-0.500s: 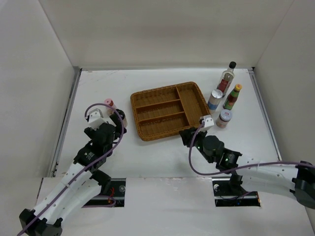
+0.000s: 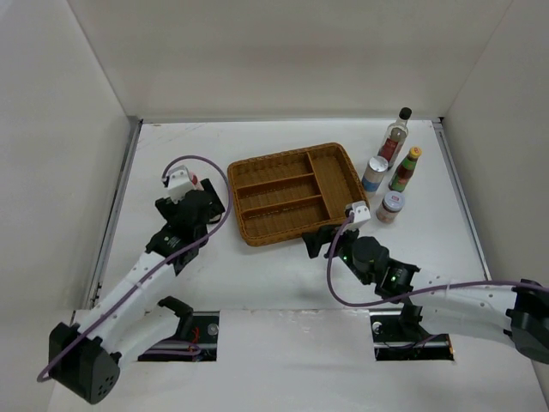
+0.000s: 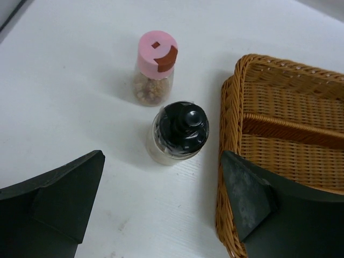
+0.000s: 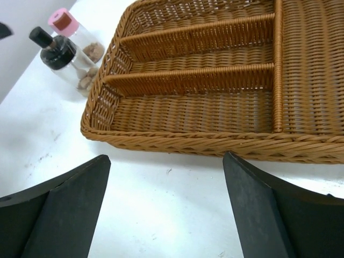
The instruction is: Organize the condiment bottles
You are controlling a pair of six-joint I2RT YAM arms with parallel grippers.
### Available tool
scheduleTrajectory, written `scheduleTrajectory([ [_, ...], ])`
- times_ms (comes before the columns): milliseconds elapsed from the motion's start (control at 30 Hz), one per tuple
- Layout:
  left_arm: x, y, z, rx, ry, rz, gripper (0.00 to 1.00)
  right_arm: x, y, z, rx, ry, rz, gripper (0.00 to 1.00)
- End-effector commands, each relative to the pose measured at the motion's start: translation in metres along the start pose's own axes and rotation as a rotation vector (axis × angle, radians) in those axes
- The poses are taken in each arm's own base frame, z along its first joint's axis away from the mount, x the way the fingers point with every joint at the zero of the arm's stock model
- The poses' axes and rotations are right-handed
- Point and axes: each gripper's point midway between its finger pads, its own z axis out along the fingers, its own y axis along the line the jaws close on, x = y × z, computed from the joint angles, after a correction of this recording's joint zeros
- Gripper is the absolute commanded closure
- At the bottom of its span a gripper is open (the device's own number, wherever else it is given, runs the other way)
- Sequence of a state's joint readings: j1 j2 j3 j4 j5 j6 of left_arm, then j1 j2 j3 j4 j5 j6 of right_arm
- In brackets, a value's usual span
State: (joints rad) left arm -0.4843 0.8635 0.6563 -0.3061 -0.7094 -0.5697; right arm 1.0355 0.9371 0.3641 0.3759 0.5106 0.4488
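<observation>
Two condiment bottles stand left of the wicker tray (image 2: pixel 292 154): a pink-lidded jar (image 3: pixel 156 67) and, nearer to me, a squat black-capped bottle (image 3: pixel 178 133). My left gripper (image 3: pixel 162 161) hovers open just short of the black-capped bottle, its right finger (image 3: pixel 252 193) over the tray rim (image 3: pixel 228 107). In the top view it (image 2: pixel 210 204) hides that bottle; the pink lid (image 2: pixel 196 181) peeks out. My right gripper (image 4: pixel 166 158) is open and empty over the table, before the tray's near rim (image 4: pixel 188 141). The right wrist view also shows the black-capped bottle (image 4: pixel 59 54) and the pink-lidded jar (image 4: pixel 60 19).
Right of the tray stand a tall clear black-capped bottle (image 2: pixel 395 137), a green orange-capped bottle (image 2: pixel 405 170), a silver-lidded shaker (image 2: pixel 375 174) and a white-lidded jar (image 2: pixel 391 206). The tray's compartments hold nothing. White walls close the table's left, back and right.
My left arm has reached forward and right, its gripper now over the two bottles beside the tray. My right gripper has stayed in place at the tray's near edge.
</observation>
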Motion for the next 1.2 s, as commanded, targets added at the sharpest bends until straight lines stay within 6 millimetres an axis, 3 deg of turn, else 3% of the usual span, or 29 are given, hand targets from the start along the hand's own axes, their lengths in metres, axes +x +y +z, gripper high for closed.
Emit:
scheduleTrajectory([
  [0,-0.013,-0.028,0.016,0.067,-0.008,0.013,0.11,-0.018,0.016,0.002,-0.046,-0.049,0.035,0.06],
  [100,-0.007,-0.039,0.034,0.074,0.022,0.027,0.1,-0.016,0.017,0.003,-0.049,-0.043,0.029,0.04],
  [333,0.007,-0.043,0.064,0.039,0.046,0.05,0.15,-0.013,0.016,0.003,-0.05,-0.036,0.028,0.01],
  [500,0.018,-0.043,0.08,0.022,0.065,0.064,0.3,-0.013,0.016,0.004,-0.049,-0.035,0.027,0.01],
  [600,0.016,-0.041,0.082,0.017,0.056,0.055,0.46,-0.012,0.016,0.004,-0.049,-0.034,0.028,0.01],
  [733,-0.014,-0.049,0.067,0.05,-0.008,0.027,0.58,-0.012,0.015,0.004,-0.045,-0.034,0.029,0.01],
  [967,-0.097,-0.095,0.026,0.18,-0.183,-0.056,0.6,-0.016,0.011,0.004,-0.042,-0.053,0.044,0.0],
  [1033,-0.108,-0.116,0.029,0.231,-0.208,-0.065,0.6,-0.014,0.011,0.004,-0.04,-0.049,0.042,0.0],
  [1167,-0.105,-0.157,0.054,0.287,-0.174,-0.047,0.6,-0.013,0.007,0.006,-0.027,-0.048,0.041,0.0],
])
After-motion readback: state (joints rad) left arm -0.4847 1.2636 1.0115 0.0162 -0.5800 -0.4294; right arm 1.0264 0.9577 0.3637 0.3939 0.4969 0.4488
